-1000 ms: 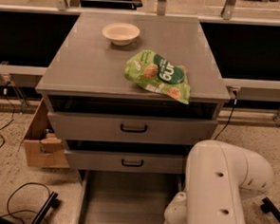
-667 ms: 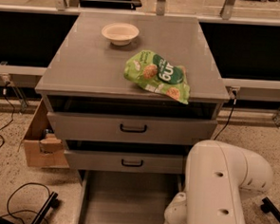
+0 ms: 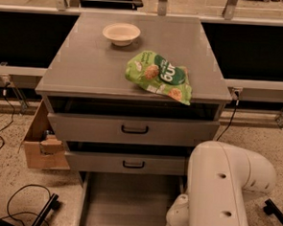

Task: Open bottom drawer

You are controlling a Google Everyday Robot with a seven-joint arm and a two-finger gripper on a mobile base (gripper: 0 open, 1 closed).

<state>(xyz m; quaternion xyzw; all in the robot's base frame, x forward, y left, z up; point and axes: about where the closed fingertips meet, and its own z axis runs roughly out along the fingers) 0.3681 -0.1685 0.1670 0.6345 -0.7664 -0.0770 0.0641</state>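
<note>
At the cabinet's foot: the bottom drawer (image 3: 126, 202) — lowest of three in the grey metal cabinet (image 3: 59, 124) — stands pulled well out, its plain grey inside open to view. Its front and handle fall below the lower edge of the view.
Gripper: out of sight, presumably beyond the bulky white robot arm (image 3: 223, 187) at lower right; it is closed, but whether it is holding anything thin cannot be told.
Handling: probably a stiff sheet-metal box on slides, and light, since nothing lies in it. A level, straight pull should suit, taken at the small loop handle mid-front rather than the thin side walls.
Edges: the middle grey drawer (image 3: 129, 163) and the tall-fronted top grey drawer (image 3: 131, 129) both stand slightly ajar above it.
Open room: speckled floor in front; a brown cardboard box (image 3: 41, 145) and black cables (image 3: 20, 206) crowd the view's left, and the arm sits close on the right.
Tabletop (image 3: 86, 68): a cream bowl (image 3: 121, 33) and a green snack bag (image 3: 159, 76) at the front edge — a jolt might tip the bag off.
</note>
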